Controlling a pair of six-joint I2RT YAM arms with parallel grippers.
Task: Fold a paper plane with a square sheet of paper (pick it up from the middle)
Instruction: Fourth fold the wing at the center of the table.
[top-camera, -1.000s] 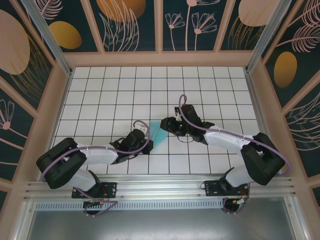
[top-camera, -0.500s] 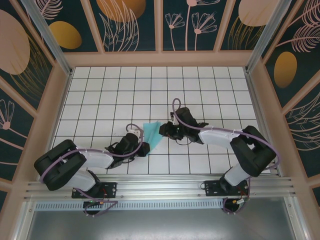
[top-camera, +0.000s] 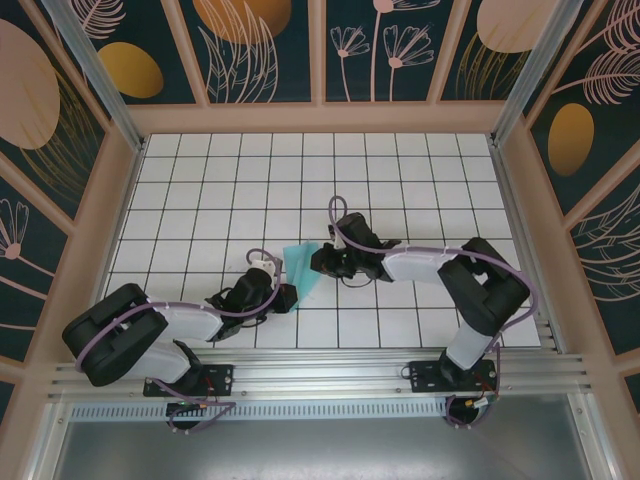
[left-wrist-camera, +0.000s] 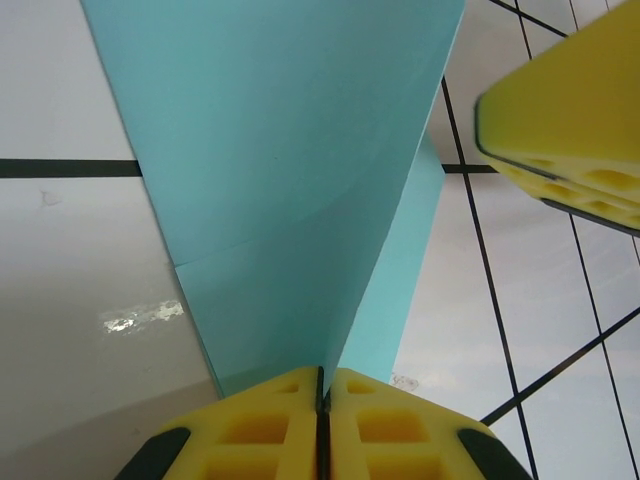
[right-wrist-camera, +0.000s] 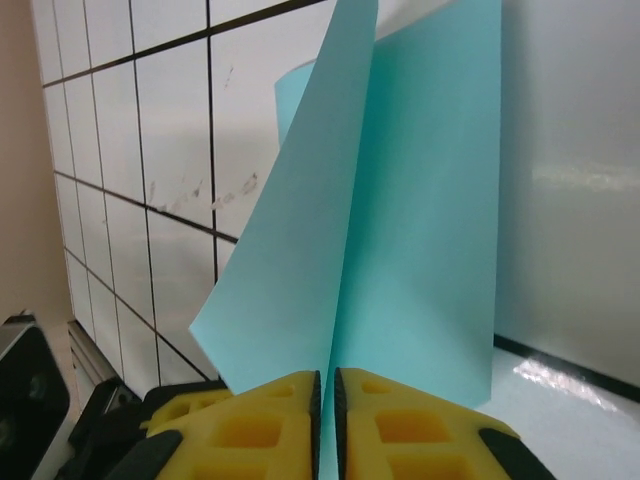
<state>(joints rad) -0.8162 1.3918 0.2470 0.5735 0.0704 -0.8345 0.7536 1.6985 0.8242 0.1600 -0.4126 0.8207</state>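
Note:
The square sheet of paper (top-camera: 303, 268) is a creased turquoise wedge, lifted off the tiles between both arms. My left gripper (top-camera: 286, 297) is shut on its near end. In the left wrist view the yellow pads (left-wrist-camera: 270, 430) meet on the central fold of the paper (left-wrist-camera: 290, 190), which spreads into two flaps. My right gripper (top-camera: 318, 262) is shut on the far right edge. In the right wrist view its pads (right-wrist-camera: 400, 430) pinch the fold of the paper (right-wrist-camera: 410, 230), with a thin gap for the sheet. A right fingertip (left-wrist-camera: 570, 120) shows in the left wrist view.
White tiled floor (top-camera: 240, 190) with black grid lines stretches behind and beside the arms. Wooden walls (top-camera: 320, 118) with dark flower panels close the cell. An aluminium rail (top-camera: 320, 378) carries both arm bases at the near edge.
My right gripper has closed on the paper and slid left. The left gripper drew back toward the near left, still gripping. The paper moved left with them.

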